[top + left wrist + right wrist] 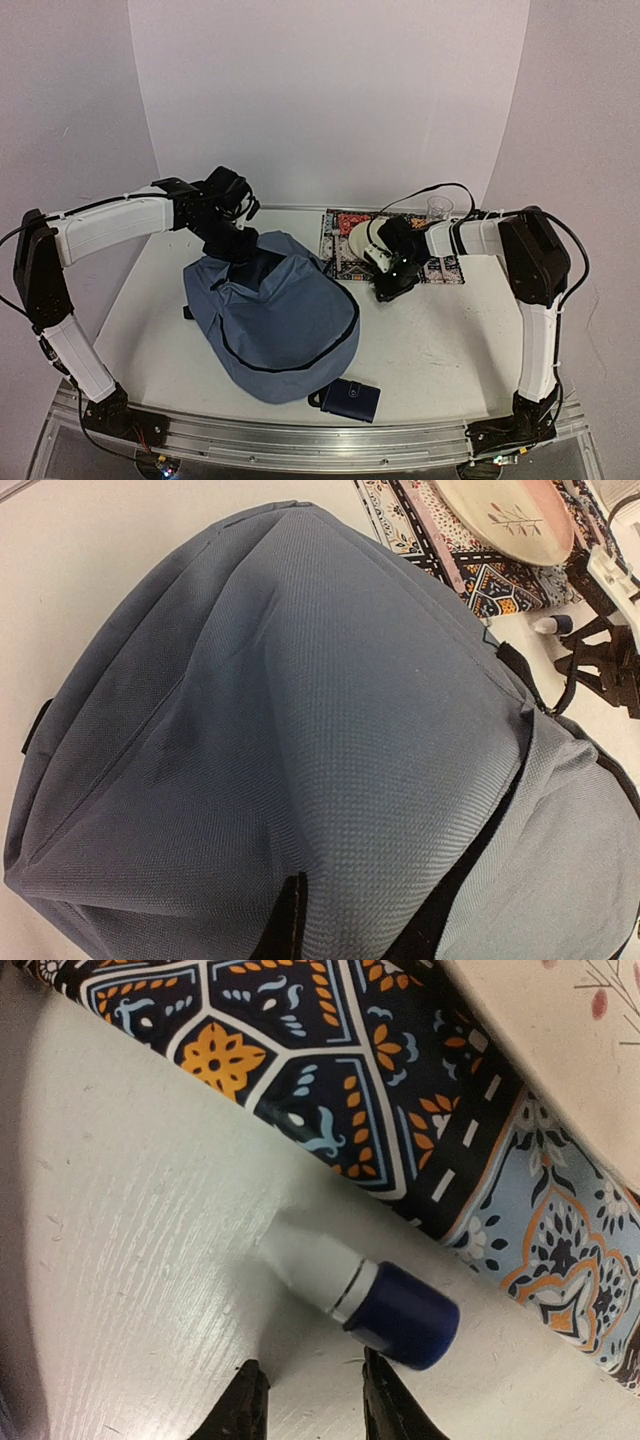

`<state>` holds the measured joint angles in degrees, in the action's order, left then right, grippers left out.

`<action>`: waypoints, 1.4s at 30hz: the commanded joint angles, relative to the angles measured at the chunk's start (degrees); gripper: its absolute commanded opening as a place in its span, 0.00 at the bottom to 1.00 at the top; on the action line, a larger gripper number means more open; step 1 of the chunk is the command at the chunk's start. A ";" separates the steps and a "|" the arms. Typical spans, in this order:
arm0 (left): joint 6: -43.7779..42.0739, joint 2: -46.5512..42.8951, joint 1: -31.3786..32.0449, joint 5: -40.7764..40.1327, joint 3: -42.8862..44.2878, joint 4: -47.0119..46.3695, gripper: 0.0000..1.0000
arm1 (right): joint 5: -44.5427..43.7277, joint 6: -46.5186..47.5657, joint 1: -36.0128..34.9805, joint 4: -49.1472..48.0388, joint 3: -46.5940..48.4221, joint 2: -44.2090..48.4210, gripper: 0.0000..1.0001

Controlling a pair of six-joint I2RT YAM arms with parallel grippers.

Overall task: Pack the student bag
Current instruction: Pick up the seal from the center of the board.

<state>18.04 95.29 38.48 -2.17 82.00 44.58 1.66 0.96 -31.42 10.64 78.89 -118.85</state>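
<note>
The student bag (275,320) is a big slate-blue backpack with black zip trim, lying in the middle of the table. It fills the left wrist view (300,730). My left gripper (235,245) is at its far top end, shut on a raised fold of the fabric; one dark fingertip (288,920) shows against the cloth. My right gripper (310,1400) points down at the table beside the bag, jaws apart with nothing between them. Just beyond its fingertips lies a small white tube with a dark blue cap (350,1290), also seen from the left wrist (552,625).
A patterned placemat (345,262) lies at the back right with a cream plate (360,238) on it, right next to the tube. A clear glass (438,208) stands on the mat's back right corner. A small navy wallet (350,398) lies near the front edge.
</note>
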 commanded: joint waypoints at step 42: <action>0.33 -2.70 -0.16 -1.07 0.18 -1.77 0.00 | -3.23 -9.68 0.10 1.79 6.99 -6.97 0.55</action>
<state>18.02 94.78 38.48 -2.17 81.25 44.29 -1.62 -7.52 -31.42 9.81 85.38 -123.45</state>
